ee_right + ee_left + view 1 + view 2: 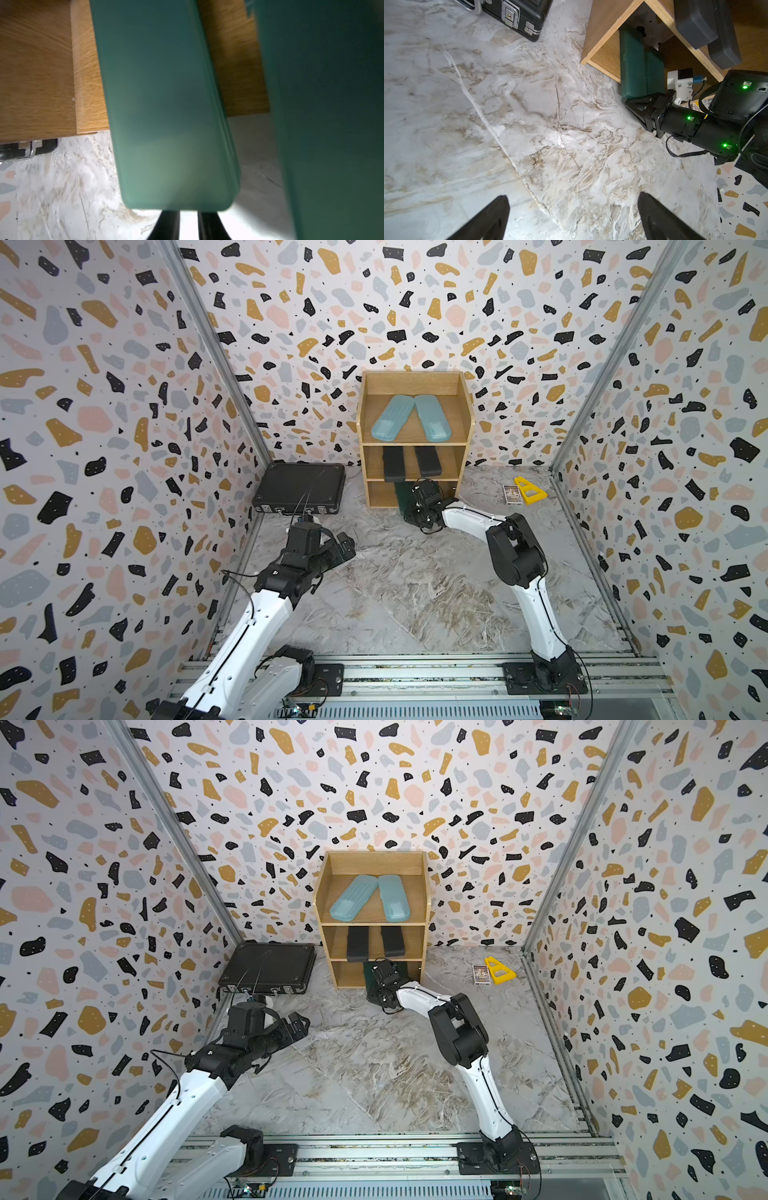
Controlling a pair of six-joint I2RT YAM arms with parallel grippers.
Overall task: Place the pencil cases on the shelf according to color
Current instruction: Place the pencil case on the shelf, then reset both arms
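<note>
The light-wood shelf [362, 427] [319, 903] stands at the back wall. Two light blue pencil cases [392, 416] [432, 418] lie on its top tier. Two black pencil cases [393, 464] [427, 460] sit on the middle tier. Two dark green pencil cases [170, 104] [332, 104] stick out of the bottom tier onto the floor [631, 62]. My right gripper [416, 492] [188, 213] is at the near end of one green case. Its fingers stand close together with a thin gap, and their tips are hidden behind that case. My left gripper [347, 543] [573, 199] hovers open over bare floor, holding nothing.
A large black briefcase [299, 487] lies left of the shelf against the wall. A yellow triangular piece [530, 490] and a small card box [511, 494] sit at the back right. Patterned walls close in three sides; a rail runs along the front.
</note>
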